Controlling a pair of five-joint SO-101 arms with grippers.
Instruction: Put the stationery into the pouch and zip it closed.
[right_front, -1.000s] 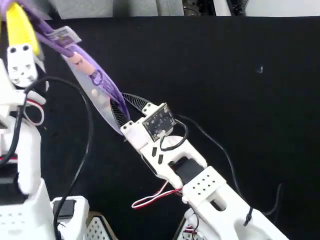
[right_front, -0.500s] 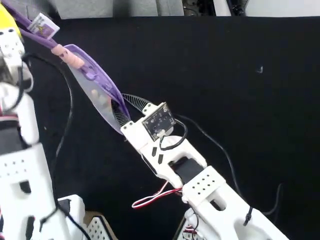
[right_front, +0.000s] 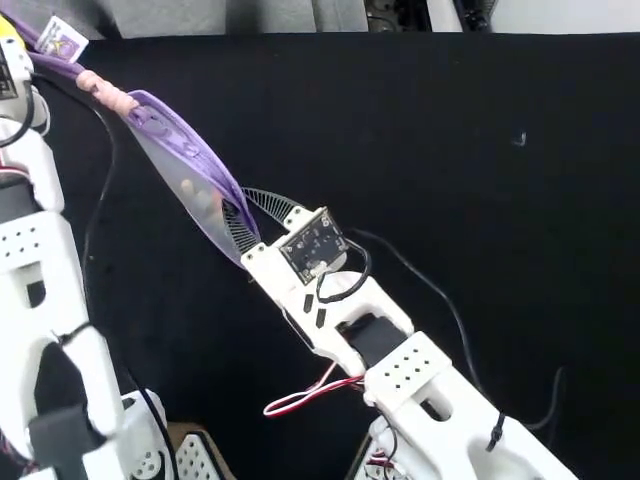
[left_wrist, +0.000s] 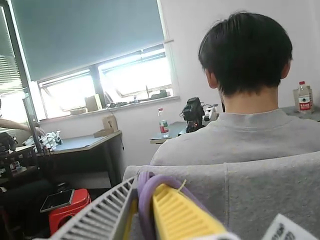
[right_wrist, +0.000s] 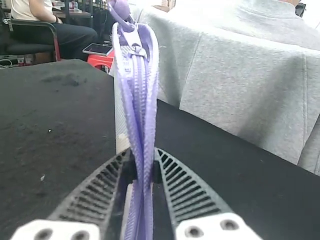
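The purple pouch (right_front: 190, 185) with a clear side hangs stretched on a slant above the black table (right_front: 470, 150). My right gripper (right_front: 244, 218) is shut on its lower end, and the black ribbed fingers (right_wrist: 100, 195) clamp the zipper edge (right_wrist: 139, 100). At the far left corner my left gripper (right_front: 12, 45) is shut on the pouch's purple strap (left_wrist: 150, 187), between a yellow finger (left_wrist: 175, 215) and a grey ribbed one. A pink bead (right_front: 105, 92) and a white tag (right_front: 60, 40) sit on that strap. What lies inside the pouch is too blurred to tell.
A thin black cable (right_front: 430, 285) trails over the table to the right of the right arm. The left arm's white body (right_front: 45, 300) stands along the left edge. Red and white wires (right_front: 305, 395) loop near the front edge.
The left gripper has pulled the strap farther up and toward the far left corner, drawing the pouch tauter. The right gripper has held its place.
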